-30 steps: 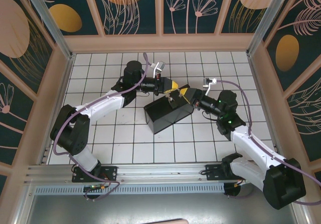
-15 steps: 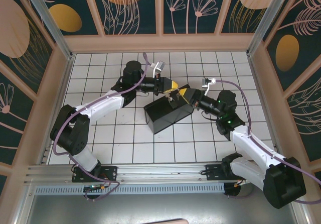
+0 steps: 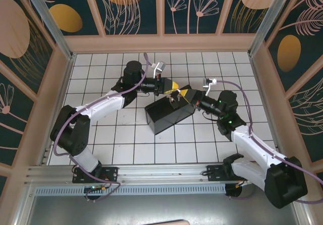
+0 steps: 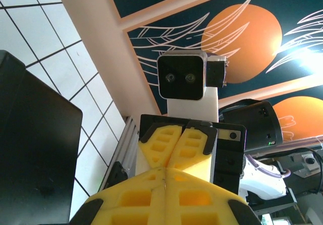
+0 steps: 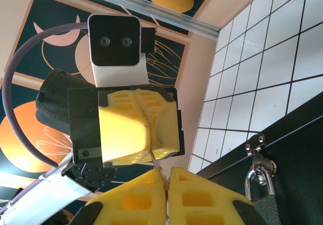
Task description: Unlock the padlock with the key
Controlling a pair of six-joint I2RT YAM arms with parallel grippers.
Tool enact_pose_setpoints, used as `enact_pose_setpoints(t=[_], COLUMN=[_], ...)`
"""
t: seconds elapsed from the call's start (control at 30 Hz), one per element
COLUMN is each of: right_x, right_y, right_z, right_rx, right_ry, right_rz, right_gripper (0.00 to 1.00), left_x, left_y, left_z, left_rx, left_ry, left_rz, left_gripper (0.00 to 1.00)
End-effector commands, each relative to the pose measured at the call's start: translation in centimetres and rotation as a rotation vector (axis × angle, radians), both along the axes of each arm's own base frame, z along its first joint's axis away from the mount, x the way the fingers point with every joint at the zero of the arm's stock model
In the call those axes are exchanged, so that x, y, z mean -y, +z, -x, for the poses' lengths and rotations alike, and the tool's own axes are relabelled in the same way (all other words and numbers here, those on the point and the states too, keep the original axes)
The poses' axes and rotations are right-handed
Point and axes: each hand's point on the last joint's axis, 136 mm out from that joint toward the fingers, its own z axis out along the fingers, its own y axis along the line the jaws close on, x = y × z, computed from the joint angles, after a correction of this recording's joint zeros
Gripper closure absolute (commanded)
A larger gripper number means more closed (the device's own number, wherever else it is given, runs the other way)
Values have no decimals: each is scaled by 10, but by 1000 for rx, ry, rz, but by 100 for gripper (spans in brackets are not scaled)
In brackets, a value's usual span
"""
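Above the black box [image 3: 169, 115] my two grippers meet tip to tip. In the right wrist view the key [image 5: 158, 160], a thin silvery strip, runs from the shut fingers of my left gripper [image 5: 151, 145] into my right gripper [image 5: 167, 170], which is also shut on it. In the left wrist view my left gripper [image 4: 165, 171] is closed, with a metal sliver of the key [image 4: 165, 183] in its seam. The right gripper [image 4: 169, 160] sits directly against it. The black padlock [image 5: 259, 178] hangs from a hasp on the box's side. From above, the left gripper [image 3: 174, 87] and right gripper [image 3: 184, 92] nearly touch.
The black box [image 5: 298, 144] lies tilted on the white tiled floor [image 3: 126, 144], just below both grippers. Painted wooden walls [image 3: 161, 8] enclose the floor on three sides. An aluminium rail [image 3: 161, 177] runs along the near edge by the arm bases.
My right gripper's fingers have closed onto the key that the left gripper holds. Both arms stay almost where they were.
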Motion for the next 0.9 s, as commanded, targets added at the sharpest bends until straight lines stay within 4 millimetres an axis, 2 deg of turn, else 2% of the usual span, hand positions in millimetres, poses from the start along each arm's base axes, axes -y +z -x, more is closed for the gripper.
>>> enact_pose_setpoints(t=[0.0, 0.13, 0.2, 0.27, 0.3, 0.37, 0.47, 0.63, 0.77, 0.87], right_x=[-2, -2, -1, 3, 4, 8, 14, 12, 9, 8], right_y=[24, 23, 22, 15, 10, -1, -17, -34, -48, -58], right_z=[2, 6, 8, 9, 10, 17, 28, 51, 62, 65], right_rx=[88, 95, 91, 66, 45, 2, -69, -138, -181, -207], right_ry=[17, 23, 20, 5, 0, -7, -21, -30, -44, -65], right_rz=[-34, -37, -33, -19, -12, -4, 10, 13, 9, 8], right_gripper=[98, 100, 100, 100, 100, 100, 100, 100, 100, 100], left_x=[-2, -1, -1, -3, -5, -12, -29, -49, -67, -72], left_y=[9, 5, -1, -4, -5, -13, -31, -64, -71, -78], left_z=[11, 10, 7, 3, -1, -11, -29, -40, -53, -55], left_rx=[41, 34, 26, 30, 38, 66, 108, 148, 210, 223], left_ry=[-38, -34, -19, 6, 21, 76, 165, 254, 343, 341], left_rz=[19, 8, -14, -38, -53, -130, -269, -443, -569, -624], left_gripper=[100, 99, 85, 58, 50, 43, 37, 36, 36, 36])
